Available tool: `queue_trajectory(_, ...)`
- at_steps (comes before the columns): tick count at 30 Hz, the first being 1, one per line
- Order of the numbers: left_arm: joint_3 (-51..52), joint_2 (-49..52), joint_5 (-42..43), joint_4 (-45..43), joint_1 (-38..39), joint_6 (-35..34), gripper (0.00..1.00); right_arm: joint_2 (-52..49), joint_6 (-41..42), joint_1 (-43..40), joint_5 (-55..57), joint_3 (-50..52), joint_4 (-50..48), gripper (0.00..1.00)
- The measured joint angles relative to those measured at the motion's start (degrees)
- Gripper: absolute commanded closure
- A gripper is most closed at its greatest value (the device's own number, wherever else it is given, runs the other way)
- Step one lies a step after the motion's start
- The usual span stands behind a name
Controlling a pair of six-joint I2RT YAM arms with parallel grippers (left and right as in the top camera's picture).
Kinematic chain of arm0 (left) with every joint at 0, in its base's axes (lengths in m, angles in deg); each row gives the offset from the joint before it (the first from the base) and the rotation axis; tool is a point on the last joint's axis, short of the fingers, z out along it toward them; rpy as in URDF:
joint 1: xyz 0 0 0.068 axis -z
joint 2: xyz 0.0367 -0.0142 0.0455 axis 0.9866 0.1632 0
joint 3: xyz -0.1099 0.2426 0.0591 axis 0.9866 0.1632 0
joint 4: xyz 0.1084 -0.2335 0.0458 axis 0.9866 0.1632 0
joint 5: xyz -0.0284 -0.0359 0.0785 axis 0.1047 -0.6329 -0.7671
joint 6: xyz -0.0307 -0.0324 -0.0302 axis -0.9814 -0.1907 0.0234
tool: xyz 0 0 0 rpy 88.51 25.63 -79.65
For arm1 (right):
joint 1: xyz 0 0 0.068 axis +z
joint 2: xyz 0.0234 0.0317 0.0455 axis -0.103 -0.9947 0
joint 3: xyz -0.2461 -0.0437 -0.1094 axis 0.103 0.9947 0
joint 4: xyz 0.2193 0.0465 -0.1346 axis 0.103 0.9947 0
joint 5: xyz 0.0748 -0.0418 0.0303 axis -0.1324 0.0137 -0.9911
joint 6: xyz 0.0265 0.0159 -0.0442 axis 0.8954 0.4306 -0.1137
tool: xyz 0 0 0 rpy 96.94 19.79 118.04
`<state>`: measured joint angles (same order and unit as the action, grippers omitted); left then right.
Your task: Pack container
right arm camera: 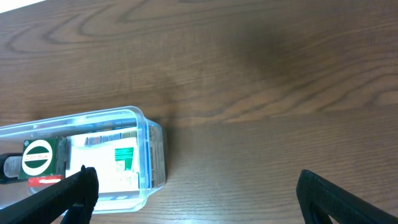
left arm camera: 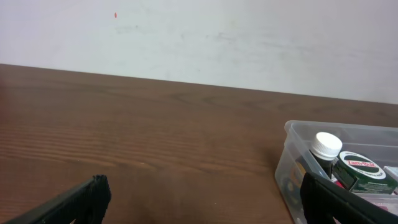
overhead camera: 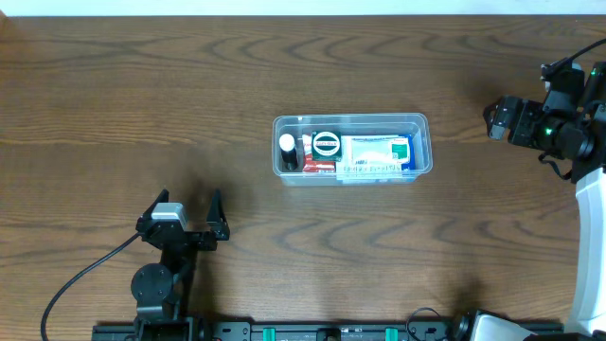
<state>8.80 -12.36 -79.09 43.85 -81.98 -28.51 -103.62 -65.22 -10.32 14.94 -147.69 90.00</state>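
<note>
The clear plastic container (overhead camera: 421,128) sits at the middle of the wooden table. Inside lie a white-capped dark bottle (overhead camera: 287,144), a square green box with a round white label (overhead camera: 327,144), a red tube (overhead camera: 322,166) and a white-and-green carton (overhead camera: 377,152). My left gripper (overhead camera: 187,216) is open and empty, near the front edge, left of and below the container. In the left wrist view (left arm camera: 200,196) the container (left arm camera: 292,149) shows at the right. My right gripper (overhead camera: 494,117) is raised at the far right; its wrist view (right arm camera: 196,190) shows it open and empty, the container (right arm camera: 152,140) at lower left.
The left arm's black cable (overhead camera: 76,279) runs over the table toward the front left corner. The right arm's white forearm shows at the right edge. A pale wall (left arm camera: 199,37) lies behind the table's far edge.
</note>
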Motion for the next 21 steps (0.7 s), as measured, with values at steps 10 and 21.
queue_trajectory(10,0.0,0.0,0.0,0.0,0.0,0.0,0.02,0.0,0.0,0.0,0.0,0.0,0.0,0.01)
queue_trajectory(21,0.0,0.0,0.0,0.0,0.0,0.0,0.02,1.9,0.0,1.9,0.5,0.0,0.4,0.01)
